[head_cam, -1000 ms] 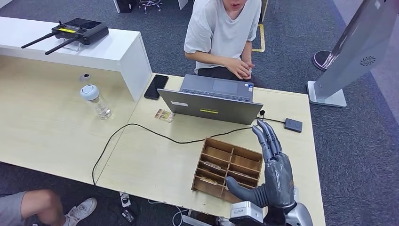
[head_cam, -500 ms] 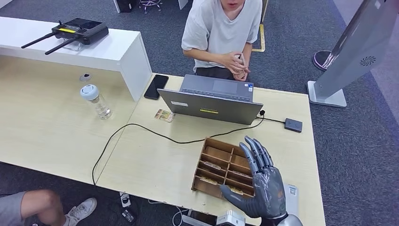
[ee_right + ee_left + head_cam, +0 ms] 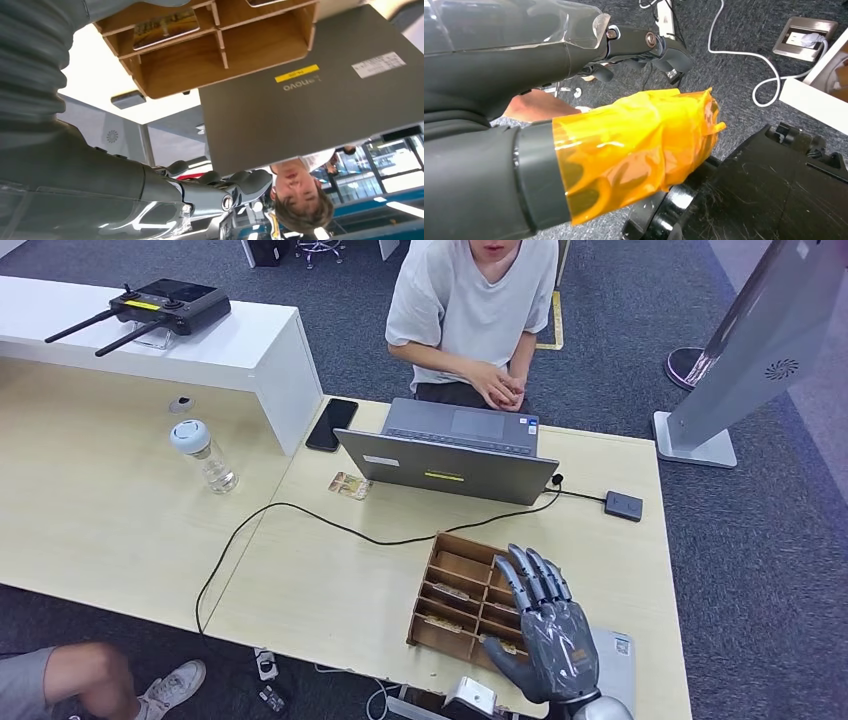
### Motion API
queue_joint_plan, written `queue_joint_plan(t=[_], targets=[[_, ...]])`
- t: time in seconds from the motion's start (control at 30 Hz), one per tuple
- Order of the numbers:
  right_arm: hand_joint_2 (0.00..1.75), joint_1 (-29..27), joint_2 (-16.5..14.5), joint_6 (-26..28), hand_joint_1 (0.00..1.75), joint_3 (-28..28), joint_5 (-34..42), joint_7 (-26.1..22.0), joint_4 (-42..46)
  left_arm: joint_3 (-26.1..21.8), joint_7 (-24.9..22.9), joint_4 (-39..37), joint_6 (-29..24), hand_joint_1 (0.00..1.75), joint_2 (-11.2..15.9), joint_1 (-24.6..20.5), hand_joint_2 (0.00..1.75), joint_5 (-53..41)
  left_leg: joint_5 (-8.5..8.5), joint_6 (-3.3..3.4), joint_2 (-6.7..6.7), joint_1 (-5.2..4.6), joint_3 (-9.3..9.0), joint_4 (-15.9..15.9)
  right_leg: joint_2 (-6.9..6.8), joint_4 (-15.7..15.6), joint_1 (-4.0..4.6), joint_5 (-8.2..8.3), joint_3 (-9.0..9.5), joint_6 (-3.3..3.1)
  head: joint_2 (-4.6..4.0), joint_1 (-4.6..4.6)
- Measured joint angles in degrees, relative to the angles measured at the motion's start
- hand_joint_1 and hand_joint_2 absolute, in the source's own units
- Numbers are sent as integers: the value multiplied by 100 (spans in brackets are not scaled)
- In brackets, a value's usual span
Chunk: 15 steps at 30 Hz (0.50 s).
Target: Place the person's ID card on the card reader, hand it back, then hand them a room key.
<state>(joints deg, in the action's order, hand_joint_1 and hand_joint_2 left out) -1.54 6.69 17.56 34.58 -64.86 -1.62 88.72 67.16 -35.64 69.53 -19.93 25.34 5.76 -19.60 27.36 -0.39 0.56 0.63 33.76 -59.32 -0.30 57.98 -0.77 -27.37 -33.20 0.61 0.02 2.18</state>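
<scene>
Lowered since before, right hand hovers over wooden tray, fingers spread, empty.

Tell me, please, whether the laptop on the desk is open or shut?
Open. In the head view the laptop has its lid raised with the back toward the robot, and its keyboard and touchpad face the seated person.

The right hand is reaching out with fingers extended and holding nothing, beside a wooden tray with cards lying in its compartments. A grey laptop is standing just beyond the tray, a person sitting behind it.
</scene>
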Motion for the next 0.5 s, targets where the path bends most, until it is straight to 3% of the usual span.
queue_joint_plan(t=[0.5], targets=[[175,49,64,-58,0,52,-260,221,-232,142,-87,11,-48,0,36,-59,0,74,0,0,0,0,0,0,0,0,0,0,0,0,0,0]])
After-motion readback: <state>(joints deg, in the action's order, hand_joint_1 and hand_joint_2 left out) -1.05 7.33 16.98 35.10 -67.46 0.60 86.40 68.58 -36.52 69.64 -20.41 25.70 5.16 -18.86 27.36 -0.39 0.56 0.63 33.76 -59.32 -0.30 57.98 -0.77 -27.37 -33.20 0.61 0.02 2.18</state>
